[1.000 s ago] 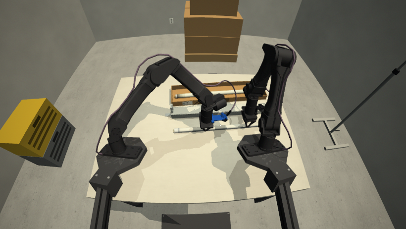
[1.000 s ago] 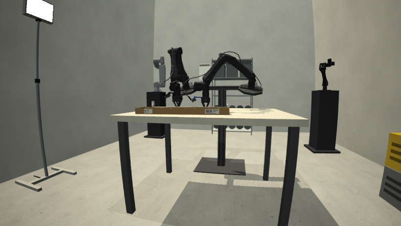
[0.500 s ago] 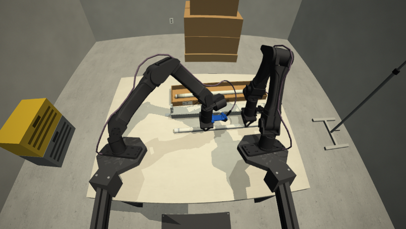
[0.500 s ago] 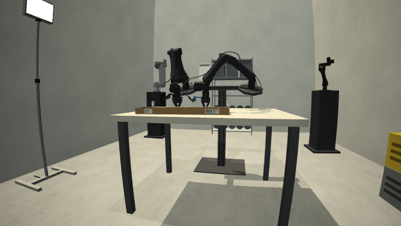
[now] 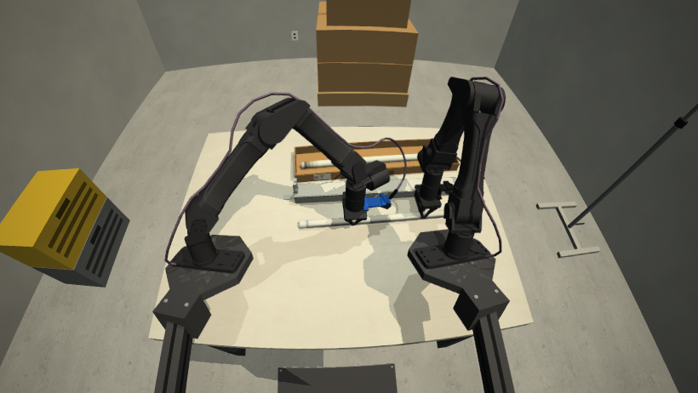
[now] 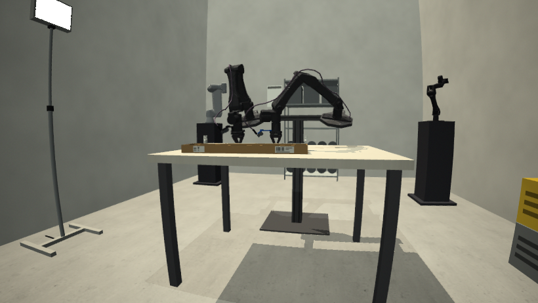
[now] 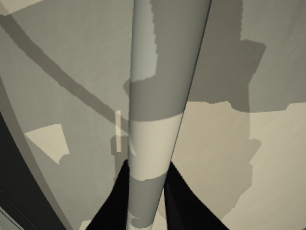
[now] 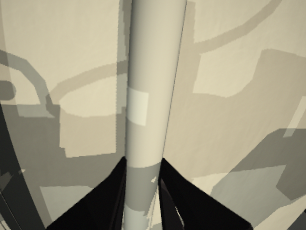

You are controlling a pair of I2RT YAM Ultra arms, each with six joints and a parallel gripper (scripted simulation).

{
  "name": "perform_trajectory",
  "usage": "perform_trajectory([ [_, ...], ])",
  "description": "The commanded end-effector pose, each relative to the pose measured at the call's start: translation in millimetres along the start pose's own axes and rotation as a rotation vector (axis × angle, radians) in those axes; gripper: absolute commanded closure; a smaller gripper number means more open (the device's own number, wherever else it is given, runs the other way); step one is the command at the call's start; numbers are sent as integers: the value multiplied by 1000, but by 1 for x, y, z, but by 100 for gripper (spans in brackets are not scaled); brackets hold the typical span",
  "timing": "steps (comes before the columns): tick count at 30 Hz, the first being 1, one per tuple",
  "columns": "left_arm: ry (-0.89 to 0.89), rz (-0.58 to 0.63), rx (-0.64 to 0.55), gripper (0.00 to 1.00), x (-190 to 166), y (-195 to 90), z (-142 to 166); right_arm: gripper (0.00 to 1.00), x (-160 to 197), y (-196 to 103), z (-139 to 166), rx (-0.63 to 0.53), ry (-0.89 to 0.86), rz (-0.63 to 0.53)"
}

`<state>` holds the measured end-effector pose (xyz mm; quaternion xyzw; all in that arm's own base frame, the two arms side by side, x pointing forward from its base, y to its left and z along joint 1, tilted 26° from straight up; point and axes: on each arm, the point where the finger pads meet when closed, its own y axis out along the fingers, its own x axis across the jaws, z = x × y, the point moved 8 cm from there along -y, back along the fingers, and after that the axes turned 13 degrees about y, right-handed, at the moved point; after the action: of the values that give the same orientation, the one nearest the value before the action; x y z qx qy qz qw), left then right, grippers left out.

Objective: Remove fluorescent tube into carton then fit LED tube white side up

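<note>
On pale bench, both grippers (image 5: pixel 355 222) (image 5: pixel 428 214) (image 6: pixel 275 141) (image 6: pixel 237 140) (image 7: pixel 148 172) (image 8: pixel 143 165) pinch one smooth, slender cylindrical tube (image 5: pixel 328 223) (image 7: pixel 157 100) (image 8: pixel 150 100) between dark, tapered fingers.

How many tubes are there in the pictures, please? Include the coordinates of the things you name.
2. One tube (image 5: pixel 310 164) lies in the carton (image 5: pixel 305 173) (image 6: pixel 241 149). The other tube (image 5: pixel 319 223) (image 7: pixel 155 145) (image 8: pixel 150 120) is in front of the fixture (image 5: pixel 322 198), between the fingers of both grippers. I cannot exclude more behind the arms.
</note>
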<state>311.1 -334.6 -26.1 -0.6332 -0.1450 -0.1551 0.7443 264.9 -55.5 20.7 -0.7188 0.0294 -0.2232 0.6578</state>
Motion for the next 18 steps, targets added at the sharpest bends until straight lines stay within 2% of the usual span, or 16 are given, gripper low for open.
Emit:
perform_trajectory([
  [1, 1, -37, -60, 89, 10, -25, -15, 89, 2, -4, 0, -3, 3, -31],
  [5, -4, -23, -45, 89, 6, -23, -12, 89, -9, -6, -1, -10, -1, 11],
  [12, 4, -10, -21, 89, 0, -21, -6, 89, -4, -10, -1, -8, 7, 6],
  [13, 14, -3, -12, 89, -5, -21, -4, 89, -13, -9, -1, -16, -2, 26],
  [15, 18, 4, 1, 89, -9, -21, 0, 89, -3, -14, 1, -11, -3, 2],
  [18, 3, -30, -54, 89, 9, -33, -15, 89, 1, -14, -5, -15, 23, -17],
])
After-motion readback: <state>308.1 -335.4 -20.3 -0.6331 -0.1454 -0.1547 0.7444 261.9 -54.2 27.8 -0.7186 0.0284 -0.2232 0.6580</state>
